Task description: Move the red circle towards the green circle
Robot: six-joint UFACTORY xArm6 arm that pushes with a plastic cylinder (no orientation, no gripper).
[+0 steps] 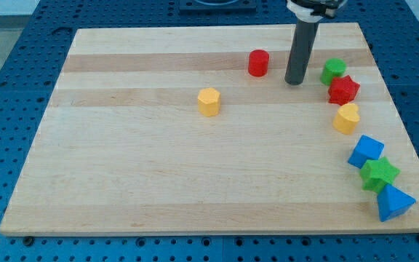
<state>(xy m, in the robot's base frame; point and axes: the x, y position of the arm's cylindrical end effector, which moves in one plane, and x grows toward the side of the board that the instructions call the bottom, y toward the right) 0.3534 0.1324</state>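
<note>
The red circle stands on the wooden board near the view's top, right of centre. The green circle stands further to the view's right, near the board's right edge. My tip rests on the board between the two, a little right of the red circle and left of the green circle, touching neither.
A red star sits just below the green circle, with a yellow heart under it. Lower right lie a blue cube, a green star and a blue triangle. A yellow hexagon stands at mid-board.
</note>
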